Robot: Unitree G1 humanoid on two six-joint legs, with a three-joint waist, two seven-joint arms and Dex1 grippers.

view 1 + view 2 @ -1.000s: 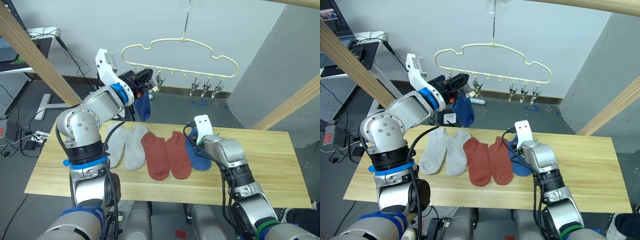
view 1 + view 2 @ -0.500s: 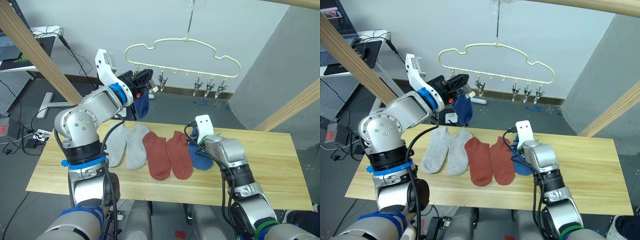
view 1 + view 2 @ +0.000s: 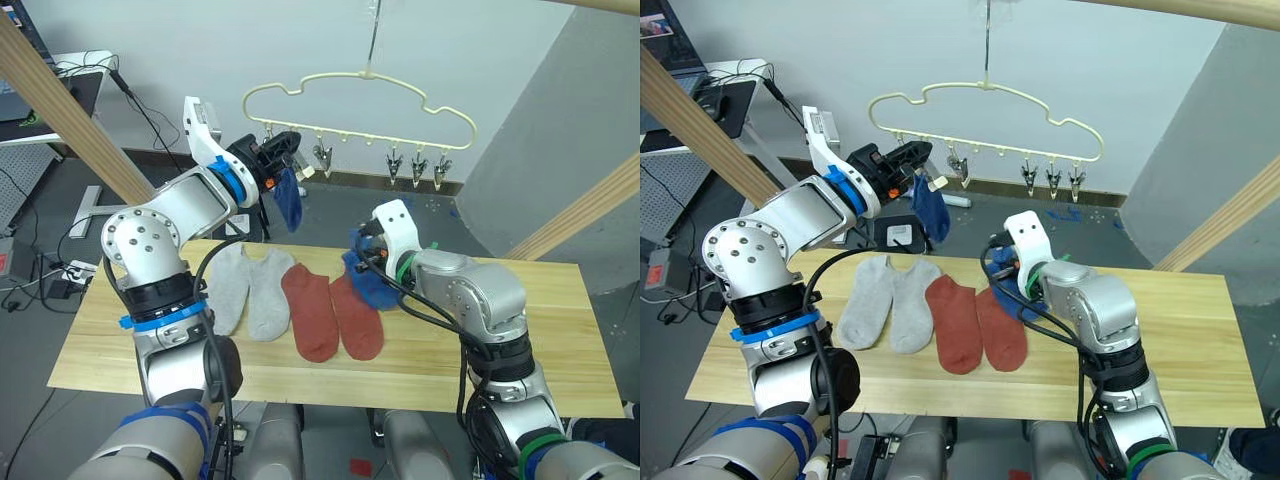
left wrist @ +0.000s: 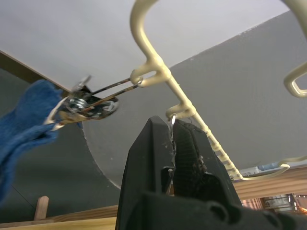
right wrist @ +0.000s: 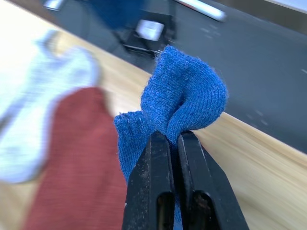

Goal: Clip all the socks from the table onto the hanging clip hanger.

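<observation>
A pale-yellow clip hanger [image 3: 360, 85] hangs above the far edge of the table [image 3: 560, 330]. One blue sock [image 3: 288, 200] dangles from its leftmost clip [image 4: 81, 103]. My left gripper [image 3: 293, 160] is up at the hanger, shut on the neighbouring metal clip [image 4: 171, 125]. My right gripper [image 5: 173, 136] is shut on the second blue sock [image 3: 368, 282], bunched and raised with its lower end trailing near the tabletop. Two light grey socks [image 3: 250, 290] and two rust red socks [image 3: 330, 315] lie flat side by side on the table.
Slanted round wooden poles rise at the left [image 3: 70, 110] and right [image 3: 590, 205]. Several free clips [image 3: 415, 168] hang along the hanger's right half. A desk with cables [image 3: 85, 70] stands at the far left, and a small dark box [image 3: 902, 232] sits on the floor behind the table.
My right gripper has lifted the blue sock off the table, up and toward the left. My left gripper has stayed at the hanger's left clips.
</observation>
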